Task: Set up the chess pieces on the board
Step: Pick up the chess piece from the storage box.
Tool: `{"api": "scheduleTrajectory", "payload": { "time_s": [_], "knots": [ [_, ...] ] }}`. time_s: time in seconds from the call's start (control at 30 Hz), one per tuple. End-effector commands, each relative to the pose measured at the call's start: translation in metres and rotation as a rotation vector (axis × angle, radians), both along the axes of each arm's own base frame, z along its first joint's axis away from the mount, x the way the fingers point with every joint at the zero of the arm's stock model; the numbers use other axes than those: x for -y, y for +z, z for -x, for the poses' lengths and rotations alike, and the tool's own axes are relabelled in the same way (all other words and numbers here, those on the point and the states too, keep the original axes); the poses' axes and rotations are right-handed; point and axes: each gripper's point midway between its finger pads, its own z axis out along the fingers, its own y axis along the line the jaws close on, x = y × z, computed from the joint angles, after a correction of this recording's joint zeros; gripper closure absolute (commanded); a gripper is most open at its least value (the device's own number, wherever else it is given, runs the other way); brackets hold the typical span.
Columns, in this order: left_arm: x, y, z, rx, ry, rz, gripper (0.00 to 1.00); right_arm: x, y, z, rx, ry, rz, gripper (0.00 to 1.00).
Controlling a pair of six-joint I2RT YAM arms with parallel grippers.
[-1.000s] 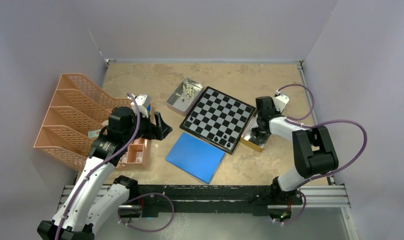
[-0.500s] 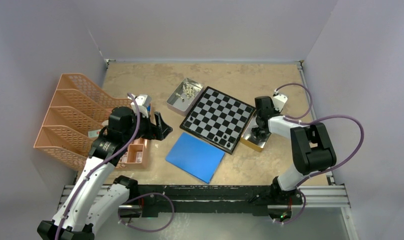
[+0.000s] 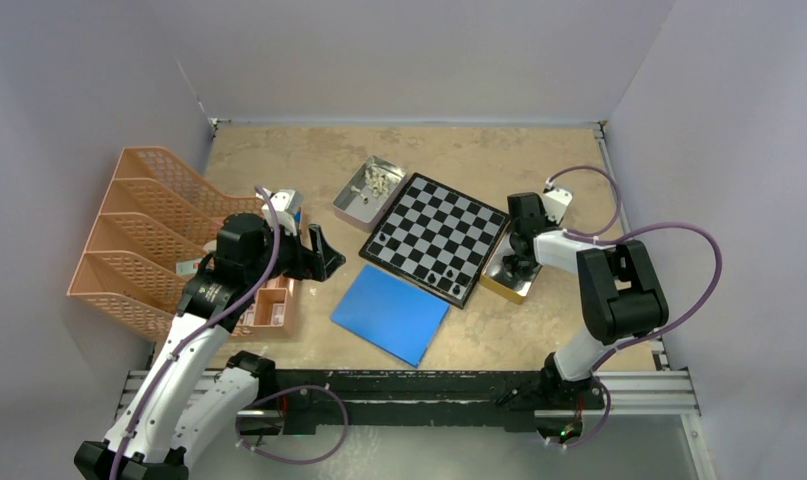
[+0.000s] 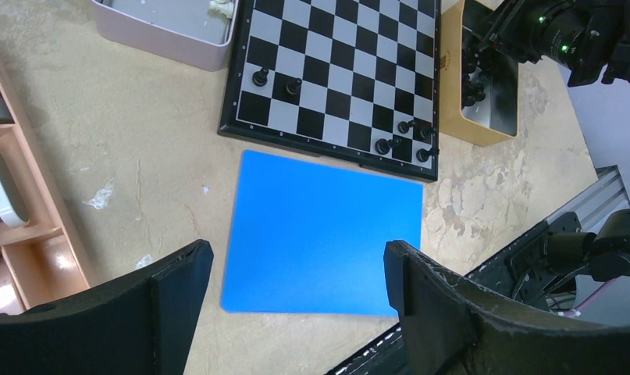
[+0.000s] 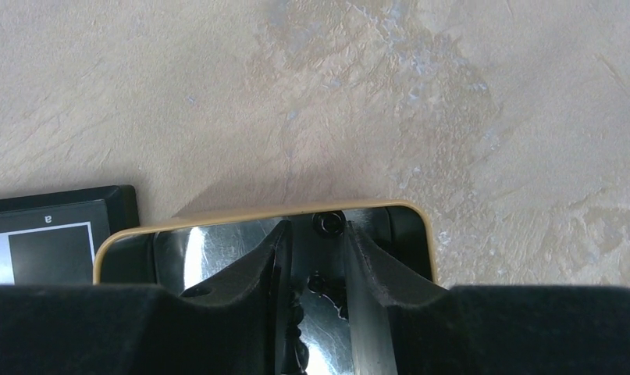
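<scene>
On the tabletop (image 5: 218,94), gold tin (image 5: 257,213) holds black pieces (image 5: 328,223) and narrowed right fingers (image 5: 378,269), grip unclear; left fingers (image 4: 452,305) wide.

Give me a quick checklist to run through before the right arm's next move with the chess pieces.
Right gripper down inside the gold tin: ok.
Black pieces lying right at that gripper: ok.
One of them actually gripped: cannot tell.
Left gripper open, well clear of the board: ok.
Empty squares left on the board: ok.
Placed pieces all upright: cannot tell.
</scene>
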Motion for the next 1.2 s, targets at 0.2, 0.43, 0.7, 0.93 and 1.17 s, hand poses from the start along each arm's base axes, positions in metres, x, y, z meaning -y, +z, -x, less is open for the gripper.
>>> {"api": "scheduleTrajectory", "payload": {
  "time_s": [0.2,0.43,0.7,0.93,1.17],
  "knots": [
    [0.006,0.012,0.0,0.048,-0.029,0.026,0.19,0.018,0.029,-0.014,0.095,-0.077,0.087,0.66],
    [0.006,0.013,0.0,0.051,-0.027,0.025,0.19,0.011,0.033,-0.02,0.11,-0.024,0.071,0.74],
    [0.006,0.014,0.0,0.056,-0.029,0.027,0.19,0.007,0.025,-0.019,0.074,-0.008,0.055,0.77],
    [0.007,0.013,0.001,0.055,-0.031,0.026,0.19,0.006,0.022,-0.02,0.063,-0.01,0.049,0.76],
    [0.007,0.014,0.002,0.058,-0.032,0.026,0.19,0.0,0.028,-0.022,0.083,0.03,0.035,0.85]
  ]
}}
